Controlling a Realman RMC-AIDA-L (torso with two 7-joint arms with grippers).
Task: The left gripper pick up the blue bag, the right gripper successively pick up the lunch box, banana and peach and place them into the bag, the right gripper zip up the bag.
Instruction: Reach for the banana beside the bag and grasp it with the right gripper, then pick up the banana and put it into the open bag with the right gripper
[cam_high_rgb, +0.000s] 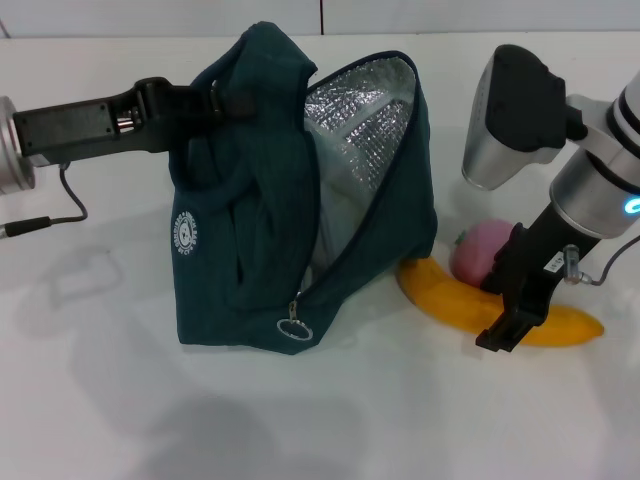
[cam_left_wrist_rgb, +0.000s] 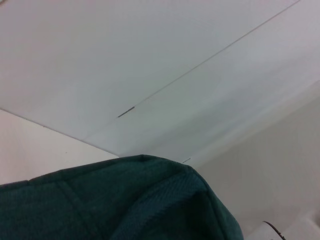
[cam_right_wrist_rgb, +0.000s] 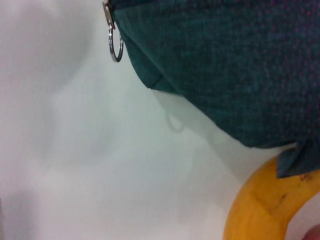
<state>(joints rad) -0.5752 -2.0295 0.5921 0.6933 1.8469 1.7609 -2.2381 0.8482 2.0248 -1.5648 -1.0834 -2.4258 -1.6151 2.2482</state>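
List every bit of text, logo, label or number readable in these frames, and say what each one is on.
No text can be read here.
Blue bag: round white logo on its side, with ring lettering too small to read.
Right gripper: small white label on its black body, print too small to read.
Left gripper, banana, peach: no markings visible.

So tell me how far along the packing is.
Done: left gripper holds the bag up, open. Lunch box not visible, maybe inside. In hand: right gripper is down at the banana. Left: banana, peach, zipping; ring pull sits low.
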